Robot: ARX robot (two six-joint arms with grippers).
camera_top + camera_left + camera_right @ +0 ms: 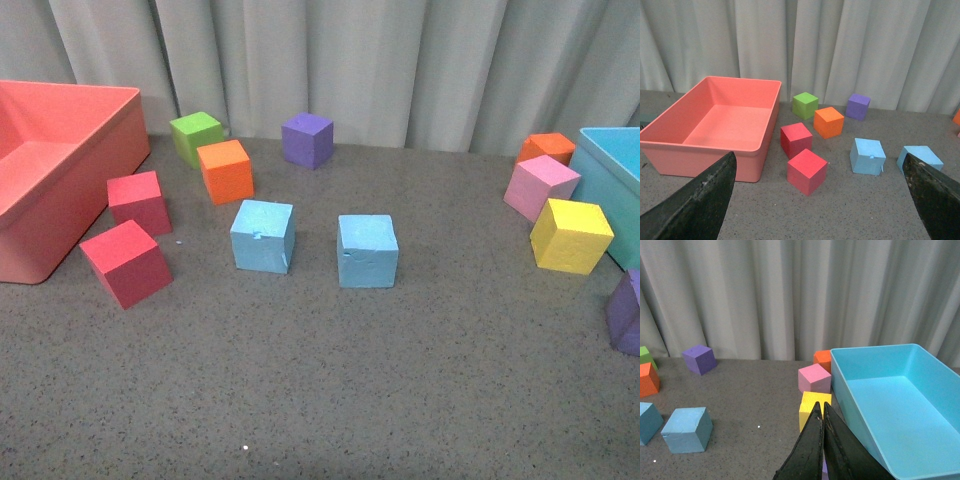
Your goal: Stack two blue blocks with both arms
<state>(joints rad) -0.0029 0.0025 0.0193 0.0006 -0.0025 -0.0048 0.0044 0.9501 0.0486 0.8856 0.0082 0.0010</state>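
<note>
Sky-blue foam, the left blue block (263,236) and right blue block (367,251) are set close together, ungripped. The left gripper (818,165) is spread wide and empty, and the right gripper (820,412) is closed on nothing. A stack may be toppled by an off-centre release.

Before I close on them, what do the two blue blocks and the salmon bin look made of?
Probably matte foam: the left blue block and right blue block show grainy faces, softened edges and a small nick in the front face. The salmon bin looks like moulded plastic, smooth with a faint sheen, thin even walls and a rounded rim.
</note>
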